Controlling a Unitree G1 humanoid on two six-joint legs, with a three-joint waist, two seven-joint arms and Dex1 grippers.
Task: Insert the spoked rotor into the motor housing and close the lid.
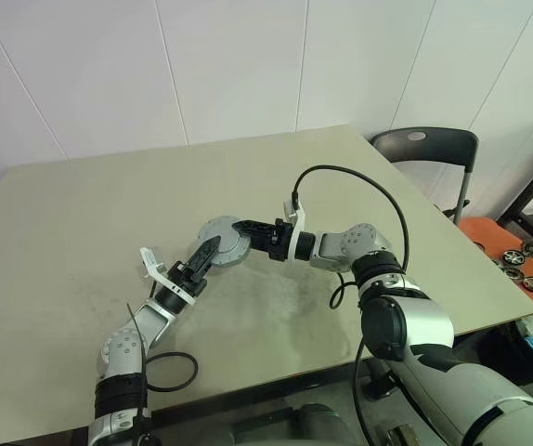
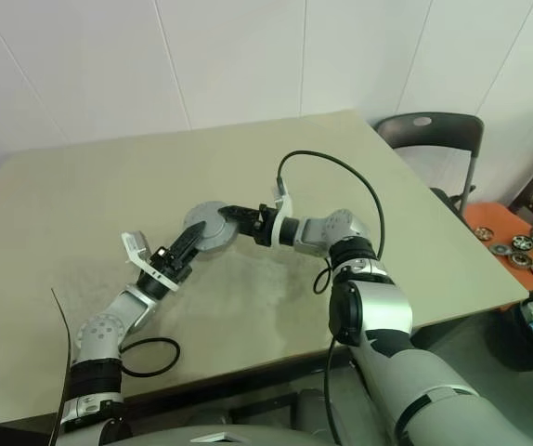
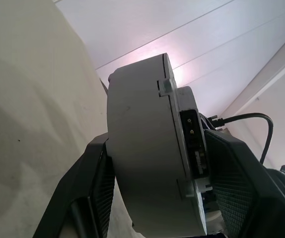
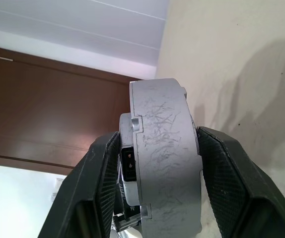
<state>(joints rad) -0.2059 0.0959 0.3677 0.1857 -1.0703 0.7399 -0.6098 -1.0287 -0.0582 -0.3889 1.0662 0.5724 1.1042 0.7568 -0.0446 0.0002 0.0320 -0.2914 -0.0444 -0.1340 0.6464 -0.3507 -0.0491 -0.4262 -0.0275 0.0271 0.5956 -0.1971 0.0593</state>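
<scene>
A round grey motor housing [image 1: 225,240] hangs just above the beige table [image 1: 81,214], gripped from both sides. My left gripper [image 1: 209,251] comes in from the near left and is shut across its flat faces. The left wrist view has the housing [image 3: 142,148] edge-on between the black fingers [image 3: 90,193]. My right gripper [image 1: 246,226] comes in from the right, shut on the opposite rim. Its wrist view also has the scratched housing [image 4: 165,158] between both pads [image 4: 227,183]. A seam with small tabs runs round the body; I cannot tell which part is the lid. The spoked rotor is hidden.
A black cable loop [image 1: 175,372] lies on the table near the front edge by my left arm. A dark chair [image 1: 424,149] stands past the table's right corner. Further right, an orange surface [image 1: 503,237] holds several small round parts.
</scene>
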